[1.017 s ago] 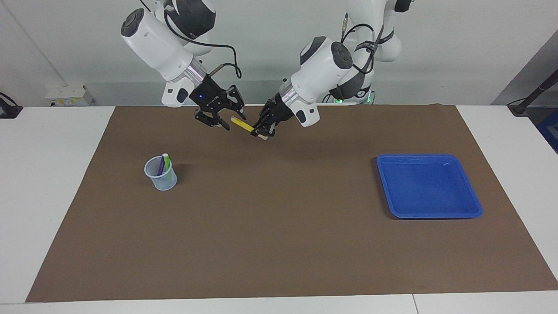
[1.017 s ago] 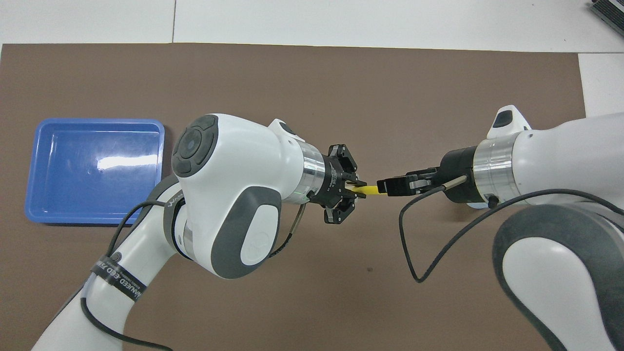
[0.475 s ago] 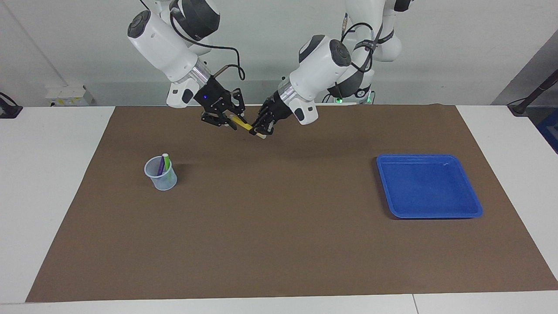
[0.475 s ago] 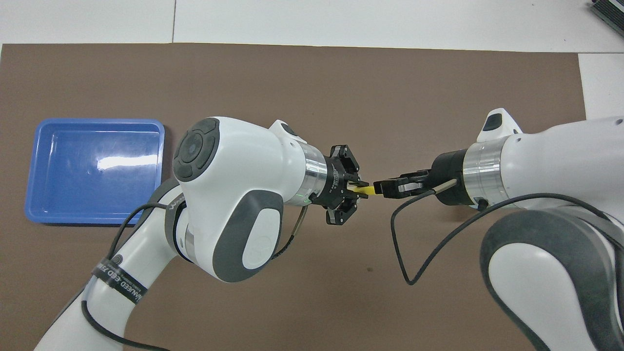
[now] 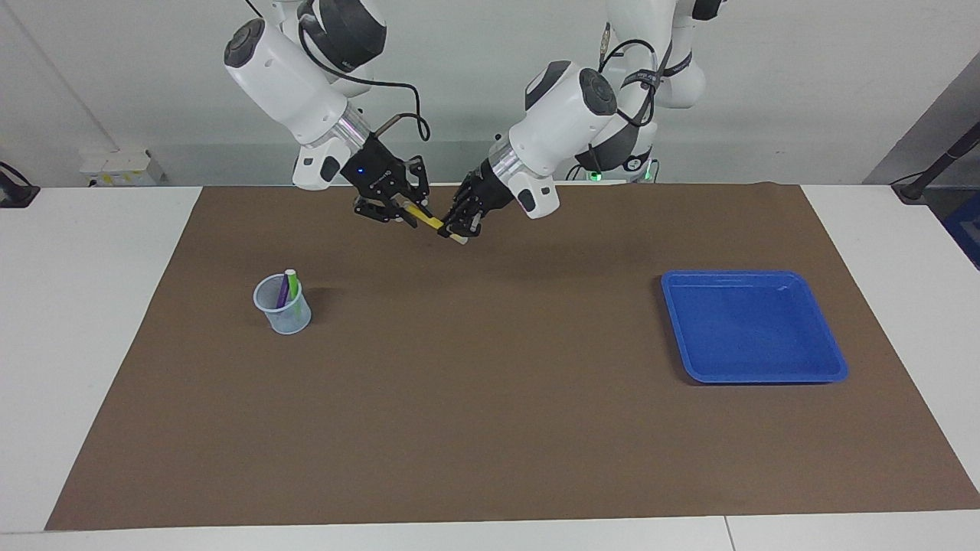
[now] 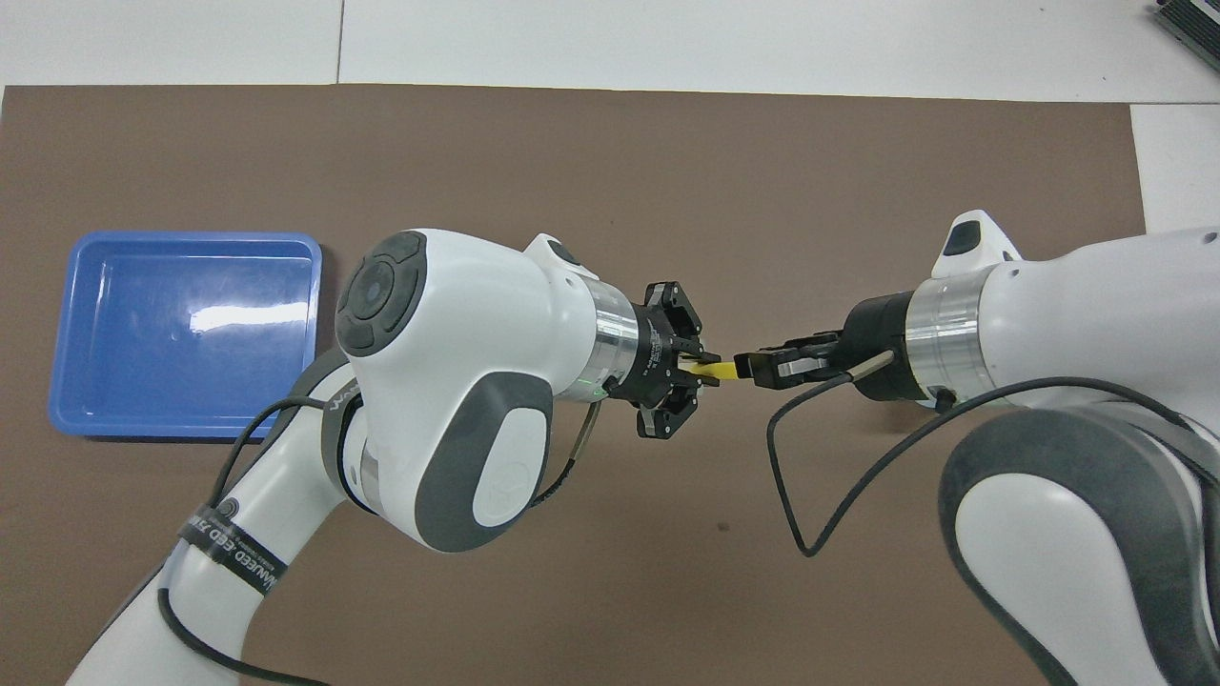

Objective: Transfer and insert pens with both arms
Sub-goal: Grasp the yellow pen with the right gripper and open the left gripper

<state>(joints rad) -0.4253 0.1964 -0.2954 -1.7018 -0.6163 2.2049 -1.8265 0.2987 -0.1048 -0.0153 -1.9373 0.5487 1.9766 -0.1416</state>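
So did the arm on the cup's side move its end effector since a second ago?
Yes. The right end effector has slid toward the left end effector, away from the cup, and now closes on the yellow pen.

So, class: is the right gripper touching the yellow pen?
Not yet: the facing view shows the right gripper still closing on the yellow pen.

cup (image 5: 282,306): on the mat (image 5: 490,428), toward the right arm's end; two pens (image 5: 288,285) stand in it
tray (image 5: 753,327): on the mat, toward the left arm's end
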